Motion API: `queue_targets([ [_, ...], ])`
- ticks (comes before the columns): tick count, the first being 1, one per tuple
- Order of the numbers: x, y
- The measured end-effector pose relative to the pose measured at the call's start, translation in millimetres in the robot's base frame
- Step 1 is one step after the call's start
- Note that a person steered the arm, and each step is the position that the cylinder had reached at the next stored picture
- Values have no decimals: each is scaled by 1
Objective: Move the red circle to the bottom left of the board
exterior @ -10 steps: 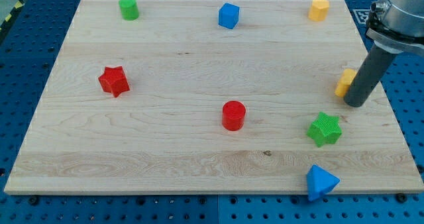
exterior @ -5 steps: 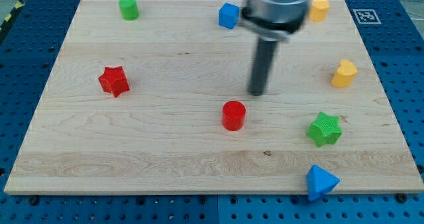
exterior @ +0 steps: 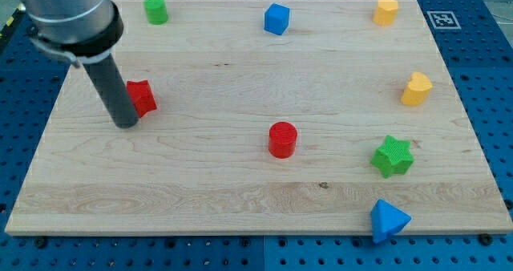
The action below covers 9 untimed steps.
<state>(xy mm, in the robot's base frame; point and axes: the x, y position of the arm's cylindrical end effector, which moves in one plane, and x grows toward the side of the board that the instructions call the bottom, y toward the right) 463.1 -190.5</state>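
The red circle (exterior: 282, 139) stands a little below the middle of the wooden board (exterior: 240, 199). My tip (exterior: 126, 123) rests on the board far to the view's left of it, just left of and below the red star (exterior: 143, 97), whose left side the rod hides. The tip does not touch the red circle.
A green cylinder (exterior: 155, 10), a blue cube (exterior: 276, 18) and a yellow block (exterior: 385, 10) line the view's top edge. A second yellow block (exterior: 416, 88), a green star (exterior: 392, 155) and a blue triangle (exterior: 388, 220) stand at the view's right.
My tip has swept from the view's right edge, past the middle above the red circle, to the left beside the red star. The yellow block at the right shifted slightly; no other block moved.
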Motion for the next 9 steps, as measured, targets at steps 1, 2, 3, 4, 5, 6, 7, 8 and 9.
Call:
queue_targets([
  [1,-4,-2],
  [2,-1,-2],
  [3,25,4],
  [4,29,20],
  [5,19,20],
  [6,8,20],
  [7,-6,20],
  [8,-12,20],
  [9,-12,24],
])
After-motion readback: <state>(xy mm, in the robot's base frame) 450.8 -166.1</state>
